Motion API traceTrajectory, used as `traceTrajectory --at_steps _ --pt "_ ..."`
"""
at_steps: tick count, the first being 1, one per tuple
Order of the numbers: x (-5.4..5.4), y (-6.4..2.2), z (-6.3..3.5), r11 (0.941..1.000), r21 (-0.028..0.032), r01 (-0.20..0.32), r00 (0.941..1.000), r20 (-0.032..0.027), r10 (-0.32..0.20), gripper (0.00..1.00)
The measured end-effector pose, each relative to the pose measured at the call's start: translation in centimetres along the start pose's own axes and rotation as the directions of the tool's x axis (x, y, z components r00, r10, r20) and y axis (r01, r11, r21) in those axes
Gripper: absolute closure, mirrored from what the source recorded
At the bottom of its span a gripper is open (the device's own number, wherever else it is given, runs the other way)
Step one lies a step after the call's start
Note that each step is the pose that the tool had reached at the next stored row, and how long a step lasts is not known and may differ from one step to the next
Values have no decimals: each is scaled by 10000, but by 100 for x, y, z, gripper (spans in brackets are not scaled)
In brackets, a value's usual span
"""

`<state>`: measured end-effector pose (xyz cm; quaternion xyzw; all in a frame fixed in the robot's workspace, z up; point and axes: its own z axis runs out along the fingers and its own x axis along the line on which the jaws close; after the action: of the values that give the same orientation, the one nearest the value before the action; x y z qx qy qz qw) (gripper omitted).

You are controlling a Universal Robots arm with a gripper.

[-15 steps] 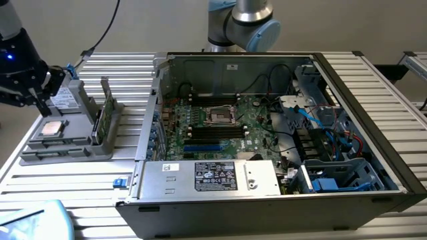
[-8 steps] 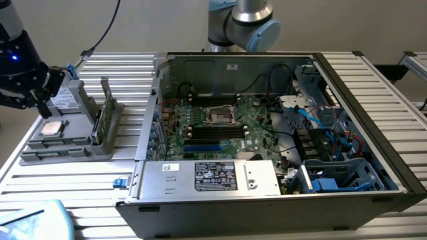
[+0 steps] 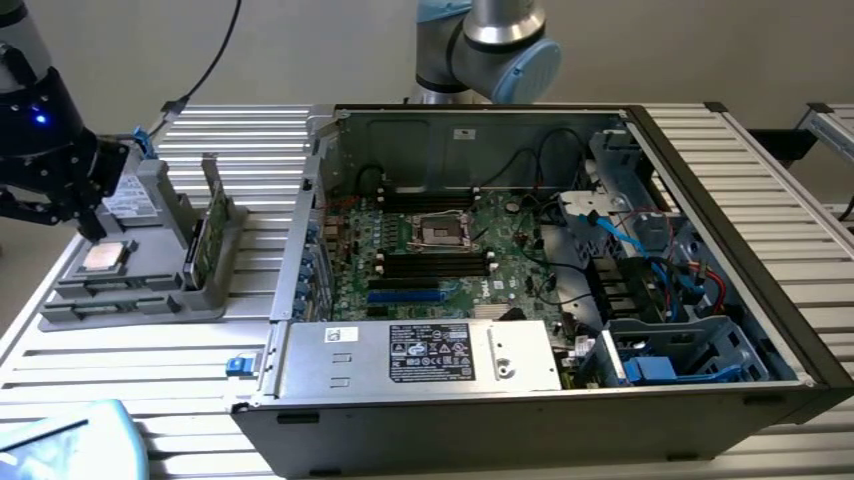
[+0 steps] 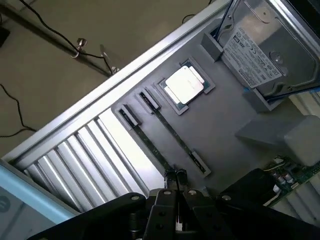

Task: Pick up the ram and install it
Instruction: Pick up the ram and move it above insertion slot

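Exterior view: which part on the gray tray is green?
The expansion card, a circuit board on edge at the exterior view's right of the tray; the processor and drive are silver.

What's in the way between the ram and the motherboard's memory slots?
The case's side wall stands between the ram, upright in the grey holder, and the black memory slots. The case is open on top; nothing else visible blocks.

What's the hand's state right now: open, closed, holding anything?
Hand: closed, nothing visibly held, above the grey tray; the ram stands upright on that tray, apart from it.
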<state>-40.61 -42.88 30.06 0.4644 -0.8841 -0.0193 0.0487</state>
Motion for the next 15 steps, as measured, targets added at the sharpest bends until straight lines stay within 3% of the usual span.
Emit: traceTrajectory --at_steps 6,15 --pt "-3 -3 45 9942 71 1070 9942 -89 -1069 90" --pt "-6 -7 87 9694 193 2448 9694 -225 -2443 90"
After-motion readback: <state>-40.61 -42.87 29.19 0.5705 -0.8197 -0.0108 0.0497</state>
